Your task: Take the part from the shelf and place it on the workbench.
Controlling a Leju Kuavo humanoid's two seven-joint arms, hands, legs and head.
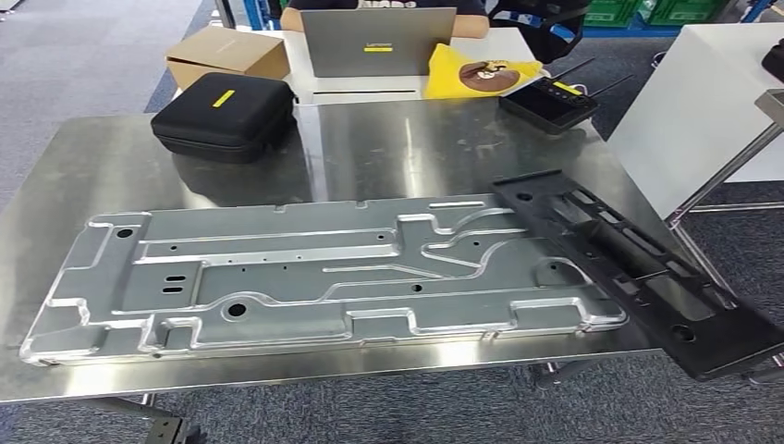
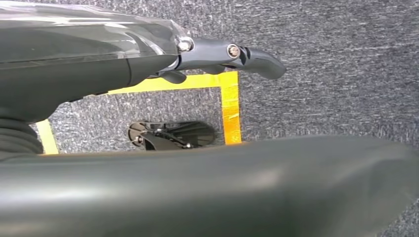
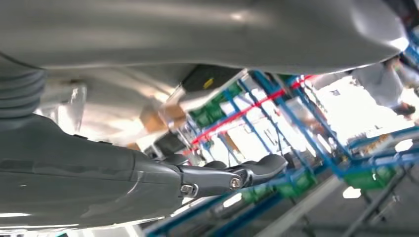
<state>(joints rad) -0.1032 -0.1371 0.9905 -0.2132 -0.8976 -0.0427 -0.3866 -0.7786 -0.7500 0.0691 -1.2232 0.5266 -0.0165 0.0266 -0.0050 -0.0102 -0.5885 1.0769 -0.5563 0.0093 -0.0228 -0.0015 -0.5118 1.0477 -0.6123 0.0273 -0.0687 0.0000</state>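
The left hand [image 2: 217,54] shows in its wrist view over grey carpet marked with yellow floor tape [image 2: 230,106]; its dark fingers [image 2: 257,60] lie stretched out with nothing between them, so it is released and holds nothing. The right hand [image 3: 222,177] shows in its own wrist view with fingers [image 3: 264,165] likewise extended and free of any object, against blurred blue shelving [image 3: 296,113] with green bins. In the head view, the large silver stamped part [image 1: 324,277] lies flat on the steel workbench [image 1: 388,148], spanning most of its near side. A long black part [image 1: 638,268] lies at an angle overlapping the silver part's right end, its far tip jutting past the workbench edge. At the back of the workbench sit a black zip case [image 1: 225,116] and a black controller [image 1: 550,100], well apart. Beyond them a person sits behind a laptop [image 1: 377,42], beside a cardboard box [image 1: 228,54].
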